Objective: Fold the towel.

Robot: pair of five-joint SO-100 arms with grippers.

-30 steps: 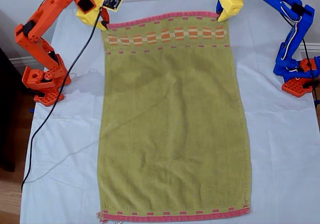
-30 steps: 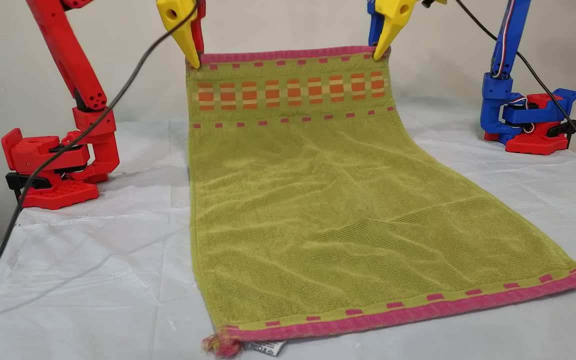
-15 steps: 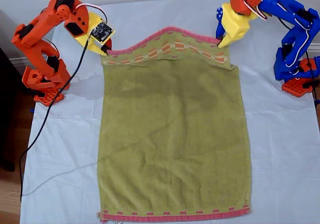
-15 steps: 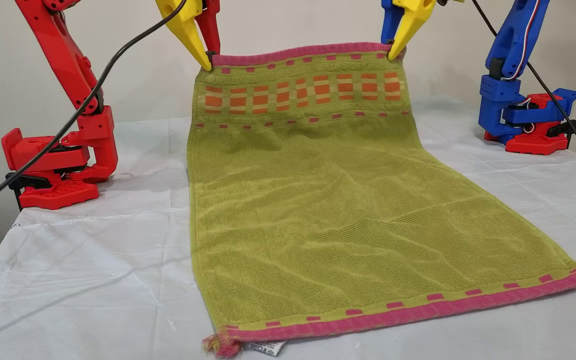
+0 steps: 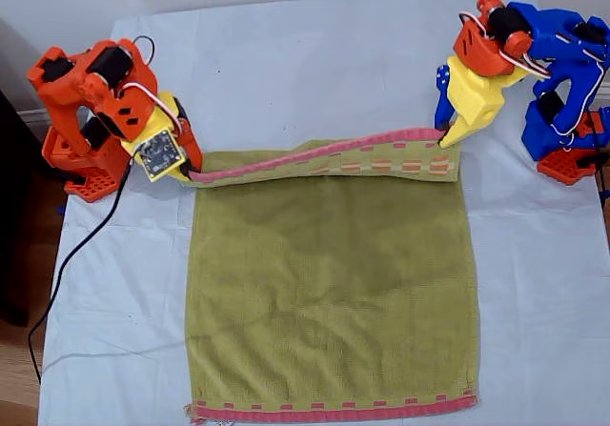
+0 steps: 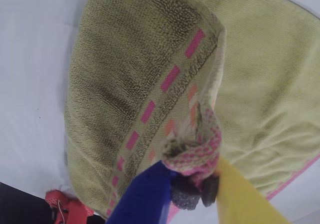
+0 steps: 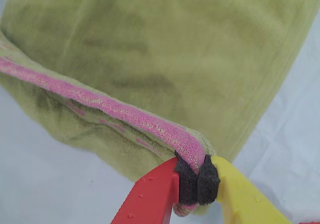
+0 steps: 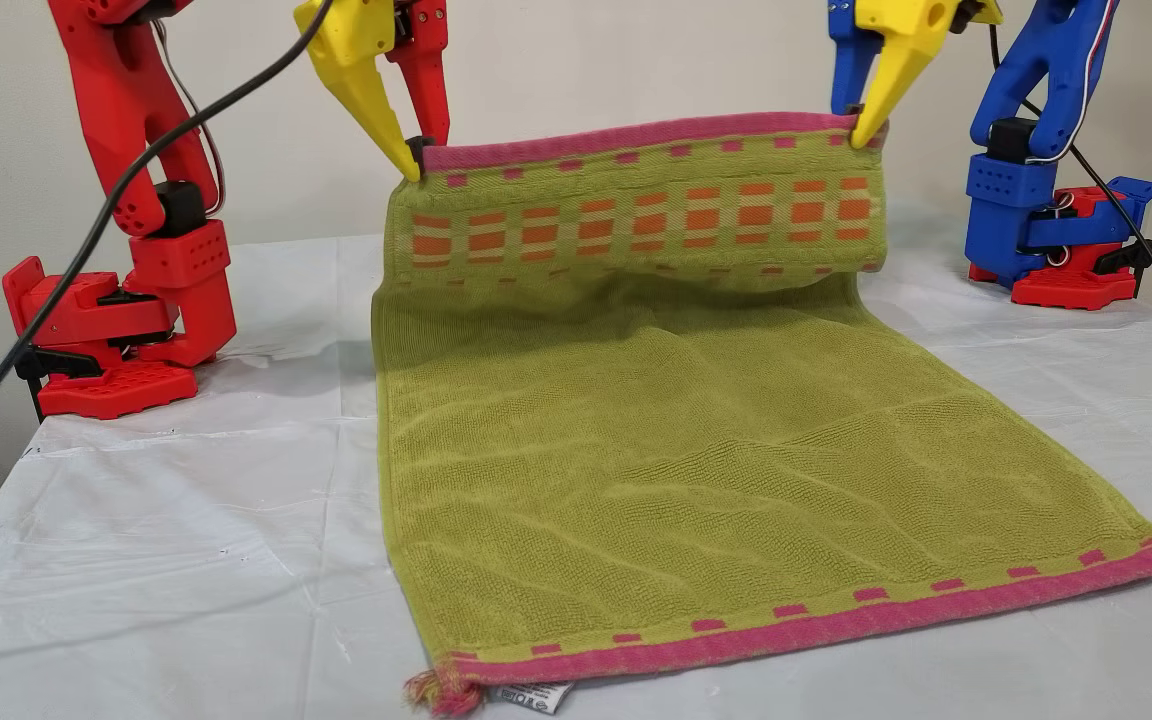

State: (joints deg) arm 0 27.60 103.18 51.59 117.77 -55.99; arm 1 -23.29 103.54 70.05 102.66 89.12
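Observation:
The olive-green towel (image 5: pixel 329 283) lies lengthwise on the table, and its checked, pink-edged far end is lifted into the air. My first gripper (image 5: pixel 441 138), on the blue arm at the exterior view's right, is shut on one raised corner (image 6: pixel 192 181). At the exterior view's left, my second gripper (image 5: pixel 191 171) on the red arm is shut on the other raised corner (image 7: pixel 197 179). The lifted band (image 8: pixel 636 215) hangs between the two grippers (image 8: pixel 854 128) (image 8: pixel 414 160) and curls over the flat part. The near pink border (image 8: pixel 816 625) rests flat on the table.
A white-pale blue sheet (image 5: pixel 534 283) covers the table. The red arm's base (image 8: pixel 101 345) stands at the other view's left, and the blue arm's base (image 8: pixel 1061 250) at its right. A black cable (image 5: pixel 71 264) trails off the table at the exterior view's left.
Both grippers have carried the raised checked end toward the near pink border and lower. Less of the towel lies flat, and the lifted band now folds over it.

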